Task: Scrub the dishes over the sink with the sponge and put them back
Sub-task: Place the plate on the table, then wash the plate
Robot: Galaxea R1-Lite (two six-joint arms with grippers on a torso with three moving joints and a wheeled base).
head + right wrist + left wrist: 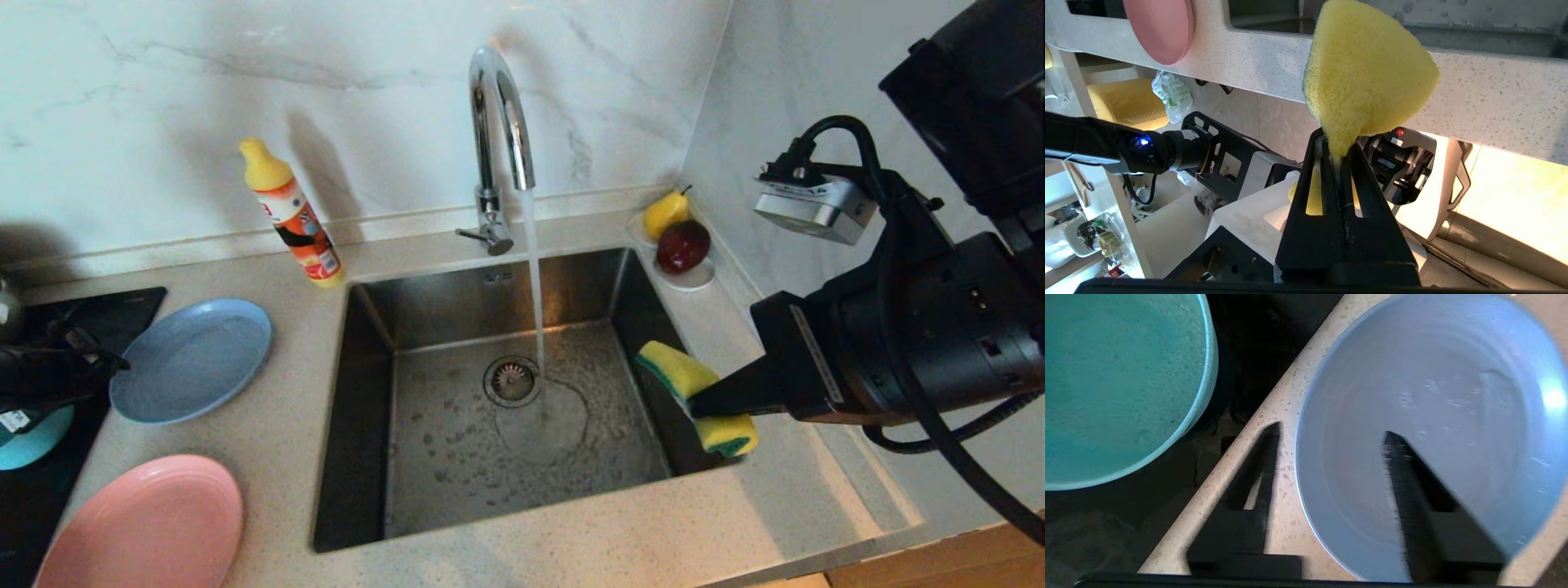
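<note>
The sink (457,457) fills the middle of the bench (277,441), empty of dishes, with water running from the tap (498,122) onto the floor beside the drain strainer (511,380). No dish is over the basin. The light-blue plate (192,359) lies flat on the bench at about nine o'clock from the drain, its hollow carrying what look like water streaks in the left wrist view, so I judge it scrubbed and set back. The pink plate (143,527) at about eight o'clock and the teal bowl (33,441) on the dark hob (122,314) at the far nine o'clock edge look, as far as I can tell, still to be done. The left gripper (1327,465) hangs over the blue plate's near rim with its fingers parted, one over bare bench and one over the plate's hollow, gripping nothing. The right gripper (710,400) waits at about three o'clock over the sink's right rim, fingers pinched tight on the sponge (690,384), which bulges out either side. For room: the basin is wide open, the bottle (294,216) at eleven o'clock and the saucer (694,282) of fruit at one o'clock stand well back, and the tap arches over the middle. The tight spots are on the left, where bowl and blue plate lie close and the pink plate sits near the bench's front edge.
</note>
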